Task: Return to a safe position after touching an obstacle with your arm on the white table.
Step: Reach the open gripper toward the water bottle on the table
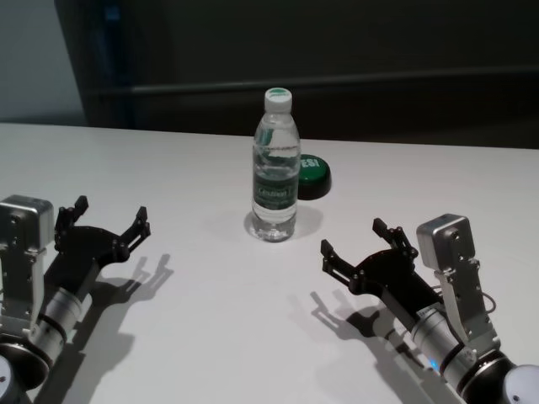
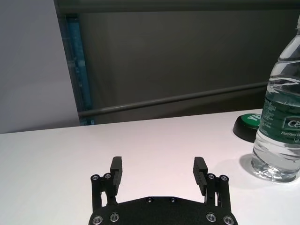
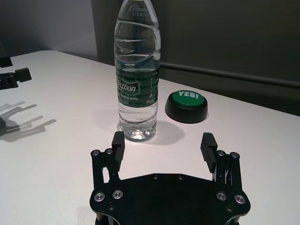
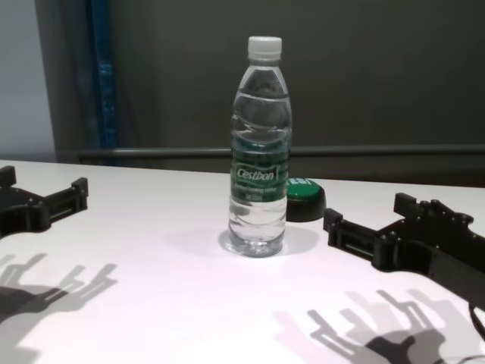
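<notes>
Right now both of my arms sit low and pulled in toward my body, one on each side of the white table (image 1: 185,337), which I judge to be the safe posture the task asks for: neither one is near enough to knock anything.

The obstacle, a water bottle (image 1: 276,168) with a white cap and a green label, stands upright near the middle of the table, ahead of me and between my two arms. It does not lean, and nothing of mine touches it. Just behind it and slightly to my right lies a low black disc with a green top (image 1: 312,175), close to the bottle's base but apart from it.

My left gripper (image 1: 109,225) hovers above the tabletop well to the left of the bottle, its jaws spread wide with nothing between them; from the left wrist camera the two fingers (image 2: 116,169) frame only bare table, with the bottle off to one side. My right gripper (image 1: 368,244) sits on the other side, nearer the bottle but apart from it, jaws likewise wide and empty. From the right wrist camera its fingers (image 3: 118,143) point toward the bottle's base with bare table between, so I hold nothing and press on nothing.
</notes>
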